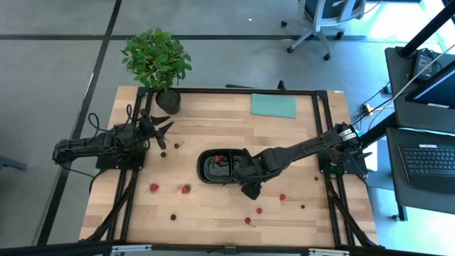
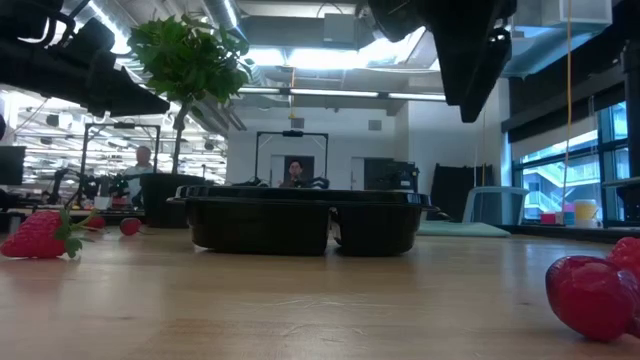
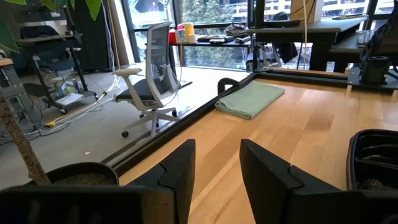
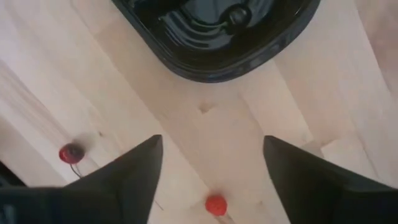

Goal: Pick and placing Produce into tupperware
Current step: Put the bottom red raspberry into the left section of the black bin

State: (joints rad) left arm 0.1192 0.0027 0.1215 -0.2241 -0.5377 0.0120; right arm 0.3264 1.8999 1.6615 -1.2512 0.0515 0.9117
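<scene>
The black two-compartment tray [image 1: 220, 168] sits mid-table and holds a strawberry [image 1: 218, 158] and a dark berry [image 4: 236, 15]. My right gripper [image 1: 250, 190] is open and empty, above the table just off the tray's near right corner; its fingers [image 4: 140, 171] point down over bare wood [image 4: 211, 137]. Small red pieces [image 4: 215, 204] [image 4: 71, 153] lie near it. Two strawberries [image 1: 153, 188] [image 1: 185, 189] and dark berries [image 1: 163, 153] lie on the table to the left. My left gripper [image 1: 161, 132] is open and empty, raised near the plant pot.
A potted plant [image 1: 158, 64] stands at the far left corner, and a teal cloth [image 1: 273, 106] lies at the far edge. More red pieces [image 1: 282, 197] [image 1: 259, 210] and dark berries [image 1: 173, 217] [image 1: 303, 206] are scattered along the near side. A large red piece [image 2: 590, 295] lies close to the low camera.
</scene>
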